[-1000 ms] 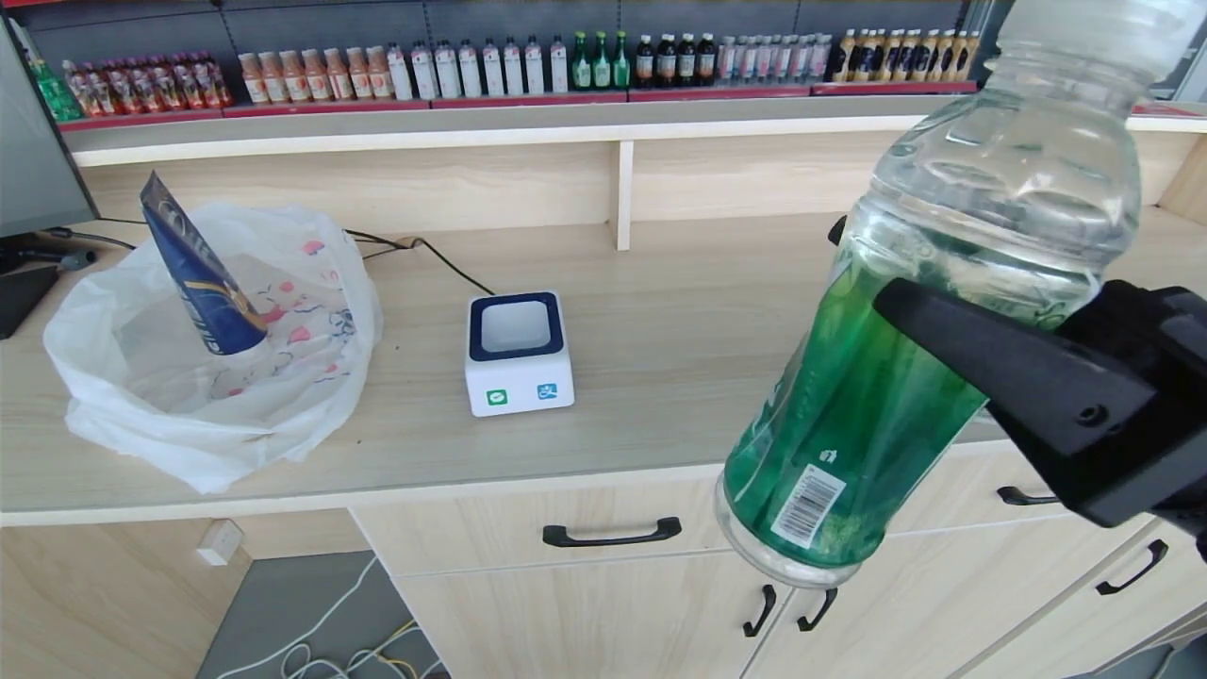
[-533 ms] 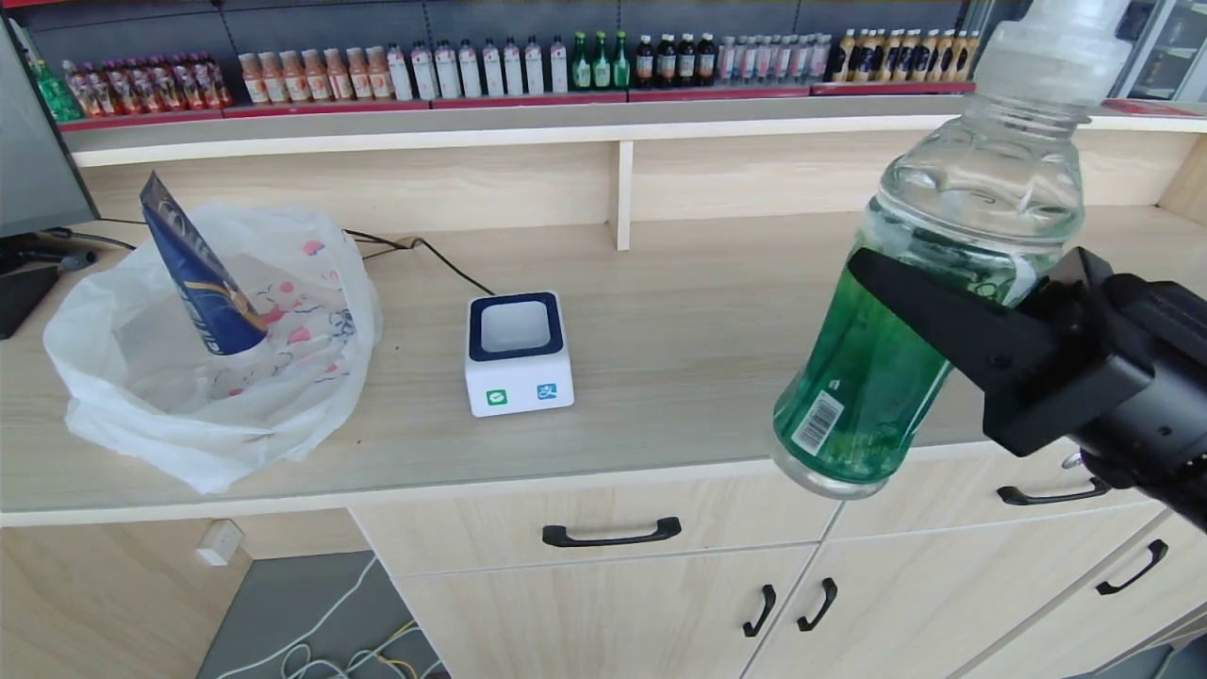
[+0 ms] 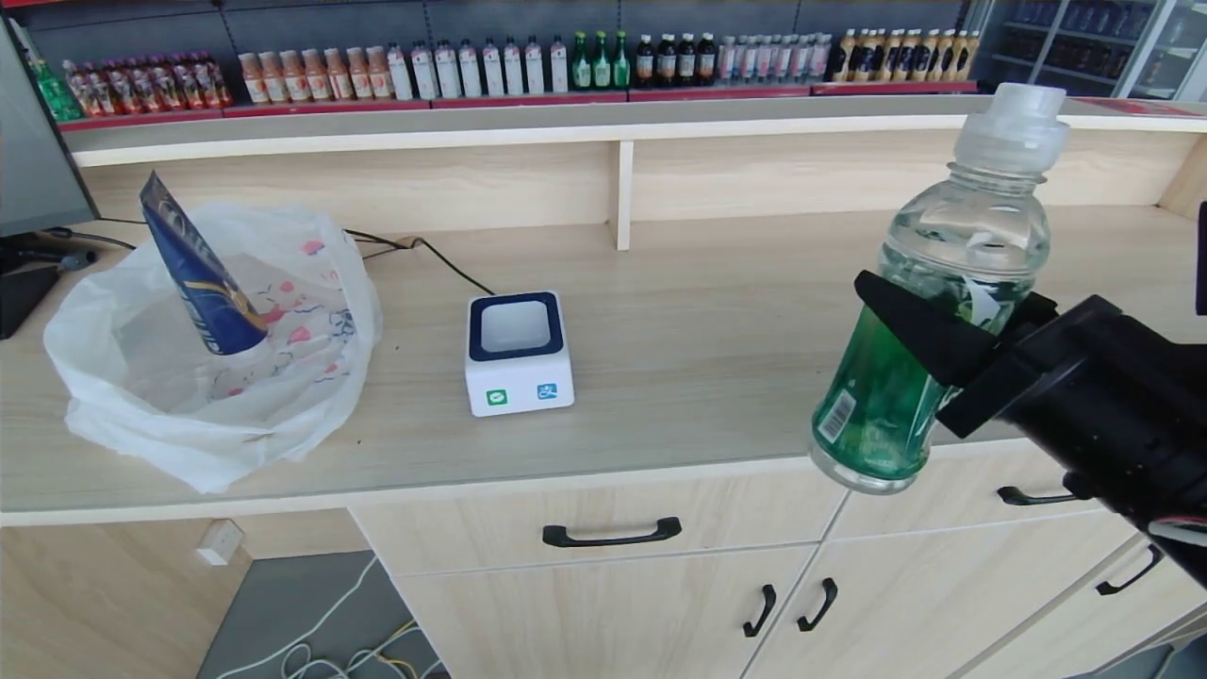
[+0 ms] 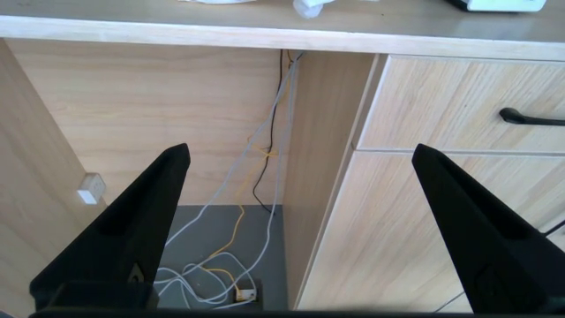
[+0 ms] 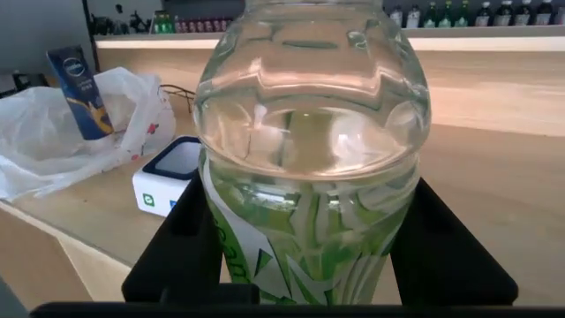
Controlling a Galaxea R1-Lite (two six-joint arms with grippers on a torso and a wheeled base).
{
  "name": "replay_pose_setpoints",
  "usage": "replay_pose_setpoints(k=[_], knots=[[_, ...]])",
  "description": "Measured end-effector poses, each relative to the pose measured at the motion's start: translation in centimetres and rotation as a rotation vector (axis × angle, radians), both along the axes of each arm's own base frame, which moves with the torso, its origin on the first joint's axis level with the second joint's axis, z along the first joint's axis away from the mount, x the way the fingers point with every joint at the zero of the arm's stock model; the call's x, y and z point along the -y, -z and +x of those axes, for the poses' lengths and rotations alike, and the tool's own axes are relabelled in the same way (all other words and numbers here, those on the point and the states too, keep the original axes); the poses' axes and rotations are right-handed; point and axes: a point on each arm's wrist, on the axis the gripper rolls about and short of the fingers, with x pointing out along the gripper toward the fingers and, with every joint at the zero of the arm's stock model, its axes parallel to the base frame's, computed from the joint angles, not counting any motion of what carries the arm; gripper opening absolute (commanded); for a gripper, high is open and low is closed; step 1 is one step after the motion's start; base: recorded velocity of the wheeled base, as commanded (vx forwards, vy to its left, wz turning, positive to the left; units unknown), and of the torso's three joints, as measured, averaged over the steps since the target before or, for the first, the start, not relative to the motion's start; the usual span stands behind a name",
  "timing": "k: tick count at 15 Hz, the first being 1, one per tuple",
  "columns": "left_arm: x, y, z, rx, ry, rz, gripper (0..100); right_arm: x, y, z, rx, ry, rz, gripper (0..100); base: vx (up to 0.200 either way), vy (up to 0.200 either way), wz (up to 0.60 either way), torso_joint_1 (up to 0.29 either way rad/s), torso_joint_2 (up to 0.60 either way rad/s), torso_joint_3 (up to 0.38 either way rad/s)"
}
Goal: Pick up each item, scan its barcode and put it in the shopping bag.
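**Bottle gripped at the right, off the bench**

On your bench (image 3: 707, 311), the white shopping bag (image 3: 141, 405) lies left, a blue pouch (image 3: 203, 283) upright in it. Your right hand (image 3: 929, 321) grips the green bottle (image 3: 896, 396), tilted, over the near right edge. The scanner (image 3: 519, 354) sits mid-bench. Your left hand (image 4: 300, 159) hangs released, above bench height, out in front.

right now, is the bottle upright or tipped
Upright, slightly tilted: the bottle has its cap on top and base down.
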Motion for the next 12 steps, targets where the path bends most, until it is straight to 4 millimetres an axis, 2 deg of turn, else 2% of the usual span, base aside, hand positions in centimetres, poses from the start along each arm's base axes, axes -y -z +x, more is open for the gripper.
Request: replay_pose_setpoints(k=[3, 8, 12], knots=[[0.0, 0.0, 0.0, 0.000, 0.001, 0.000, 100, 0.3, -0.1, 0.5, -0.013, 0.096, 0.033, 0, 0.000, 0.000, 0.00, 0.000, 0.00, 0.000], [0.0, 0.0, 0.0, 0.000, 0.001, 0.000, 100, 0.1, 0.5, 1.3, -0.029, 0.121, 0.003, 0, 0.000, 0.000, 0.00, 0.000, 0.00, 0.000], [0.0, 0.0, 0.0, 0.000, 0.000, 0.000, 100, -0.1, 0.2, 1.8, -0.009, 0.139, -0.012, 0, 0.000, 0.200, 0.00, 0.000, 0.00, 0.006]])
